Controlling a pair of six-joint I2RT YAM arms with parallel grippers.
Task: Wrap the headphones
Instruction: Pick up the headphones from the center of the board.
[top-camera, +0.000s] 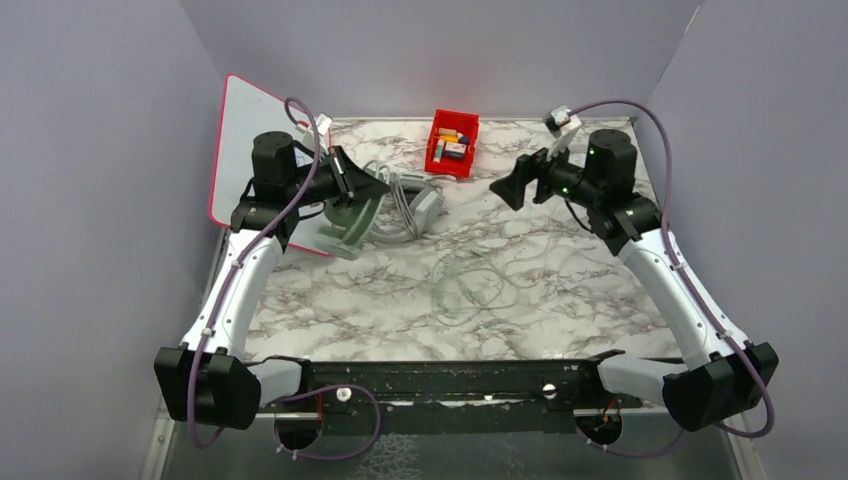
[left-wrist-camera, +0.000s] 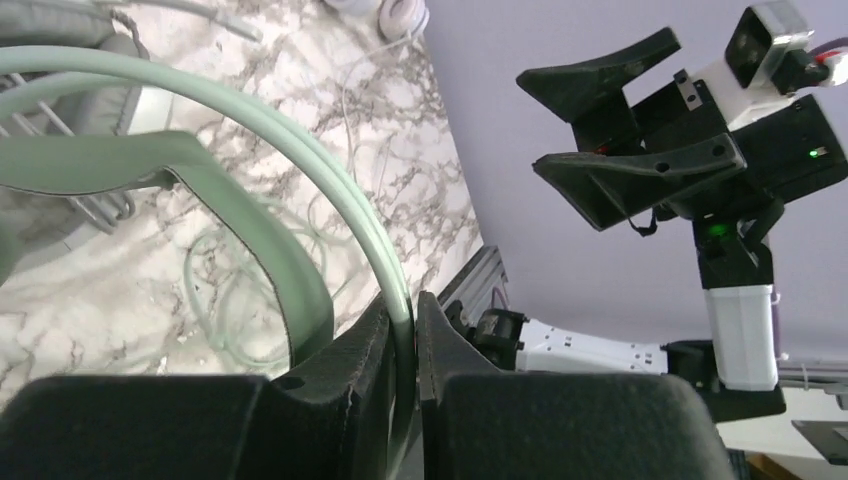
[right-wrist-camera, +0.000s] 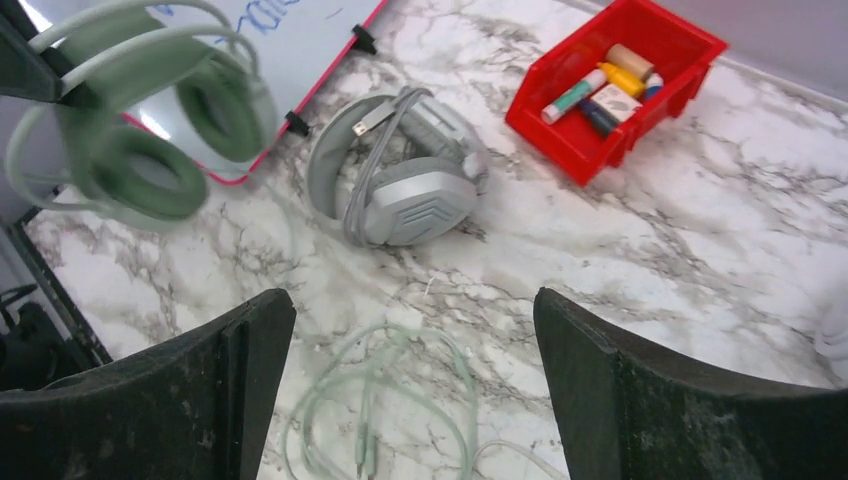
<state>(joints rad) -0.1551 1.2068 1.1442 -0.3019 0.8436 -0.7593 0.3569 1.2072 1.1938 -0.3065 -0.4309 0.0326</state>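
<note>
We're at the pickup step: left gripper (left-wrist-camera: 413, 310) pinching the mint-green headset (right-wrist-camera: 140, 170) by its band, lifted left of the red bin (right-wrist-camera: 570, 150). Its cable (top-camera: 478, 290) sprawls loose nearer us than the bin. Right gripper (right-wrist-camera: 410, 310) is spread wide and empty, so we reckon it grabs the held headset next, up in the air.

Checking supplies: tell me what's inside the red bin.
Inside the red bin: a green-and-white tube, a yellow tube, a tan cylinder and other small items piled together. Anything beneath them is covered.
</note>
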